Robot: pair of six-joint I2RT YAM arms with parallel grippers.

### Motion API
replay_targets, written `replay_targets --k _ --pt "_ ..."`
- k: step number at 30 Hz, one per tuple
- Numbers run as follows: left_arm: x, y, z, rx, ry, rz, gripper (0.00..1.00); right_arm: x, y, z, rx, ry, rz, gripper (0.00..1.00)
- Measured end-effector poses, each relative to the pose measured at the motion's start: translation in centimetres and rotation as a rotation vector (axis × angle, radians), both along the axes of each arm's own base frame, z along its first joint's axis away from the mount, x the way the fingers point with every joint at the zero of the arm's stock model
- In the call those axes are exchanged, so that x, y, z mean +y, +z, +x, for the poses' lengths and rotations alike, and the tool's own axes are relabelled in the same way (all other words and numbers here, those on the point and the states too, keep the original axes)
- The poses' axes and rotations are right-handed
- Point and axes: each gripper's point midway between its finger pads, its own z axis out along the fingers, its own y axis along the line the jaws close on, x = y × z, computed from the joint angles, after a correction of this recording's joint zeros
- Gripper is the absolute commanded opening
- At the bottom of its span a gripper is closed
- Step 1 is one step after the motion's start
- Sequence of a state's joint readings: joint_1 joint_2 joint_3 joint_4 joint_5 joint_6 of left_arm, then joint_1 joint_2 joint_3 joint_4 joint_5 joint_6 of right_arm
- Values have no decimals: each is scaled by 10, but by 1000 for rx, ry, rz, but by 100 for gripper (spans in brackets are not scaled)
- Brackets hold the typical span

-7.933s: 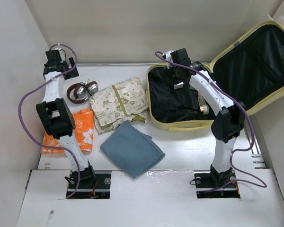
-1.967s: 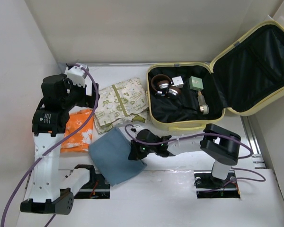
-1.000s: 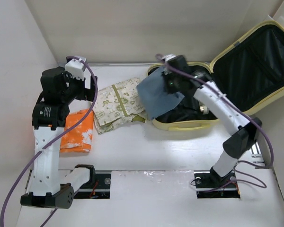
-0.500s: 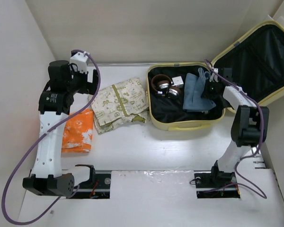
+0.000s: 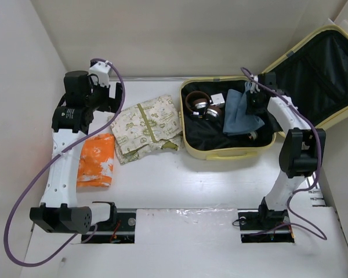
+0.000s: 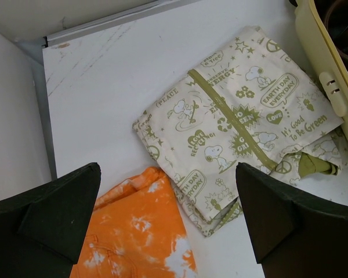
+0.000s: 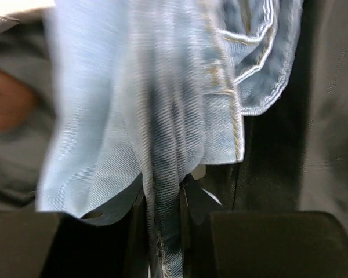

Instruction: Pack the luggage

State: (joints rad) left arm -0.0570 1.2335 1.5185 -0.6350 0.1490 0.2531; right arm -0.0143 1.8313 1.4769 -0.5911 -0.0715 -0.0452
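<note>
Top external: open pale-yellow luggage (image 5: pixel 223 154)

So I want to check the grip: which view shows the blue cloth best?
The right wrist view: the blue cloth fills it, pinched in the right hand. The top view shows it small, within the open luggage. The left wrist view misses it.

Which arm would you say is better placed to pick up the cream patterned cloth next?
Probably left. The left arm hovers with open jaws over the cream patterned cloth; the right arm has its jaws shut on the blue denim cloth over the pale yellow suitcase.
</note>
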Motion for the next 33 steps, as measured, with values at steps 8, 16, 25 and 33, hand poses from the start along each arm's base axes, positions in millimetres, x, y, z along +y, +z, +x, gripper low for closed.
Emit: replay_targets --k 8,16,25,33 --pt "0 -6 7 13 0 0 100 84 158 38 -278 178 -51 0" --pt "0 -6 7 13 0 0 100 164 249 27 -496 343 71 0" --pt "0 -6 6 13 0 1 100 97 79 35 -159 194 114 0" --pt "0 -6 6 13 0 1 100 19 -36 -3 0 -86 194 0"
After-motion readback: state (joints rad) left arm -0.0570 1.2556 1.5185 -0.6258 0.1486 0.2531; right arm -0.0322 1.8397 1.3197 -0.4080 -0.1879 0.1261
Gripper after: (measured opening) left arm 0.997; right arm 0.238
